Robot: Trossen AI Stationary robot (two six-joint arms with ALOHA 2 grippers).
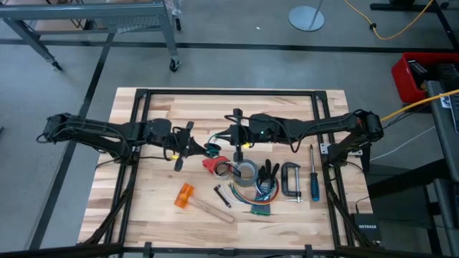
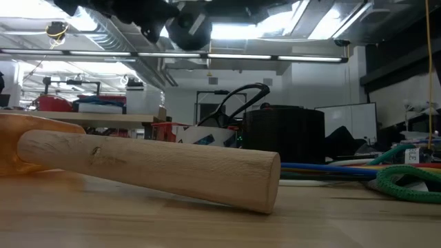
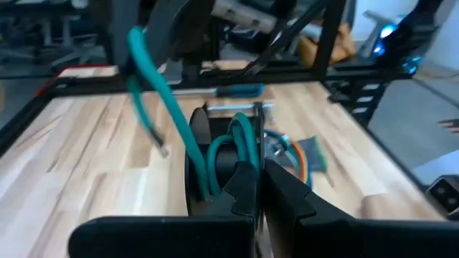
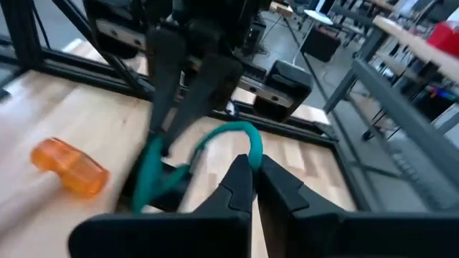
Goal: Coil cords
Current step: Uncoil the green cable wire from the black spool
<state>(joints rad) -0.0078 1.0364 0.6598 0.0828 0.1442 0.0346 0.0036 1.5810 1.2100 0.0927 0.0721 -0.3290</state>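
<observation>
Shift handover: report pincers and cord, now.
Both pincers shut mid-table: left on teal cord, right on same cord. Tape roll and red tool just below them.

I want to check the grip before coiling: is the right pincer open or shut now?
Shut. In the right wrist view the right pincer has its two dark fingers pressed together at the tips, with the teal cord looping just ahead of them.

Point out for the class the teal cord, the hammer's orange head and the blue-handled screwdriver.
teal cord (image 4: pixel 244 133), right wrist view, on the arched loop.
hammer's orange head (image 1: pixel 185 196), high view, on the head's middle.
blue-handled screwdriver (image 1: pixel 313 185), high view, on the blue handle.
</observation>
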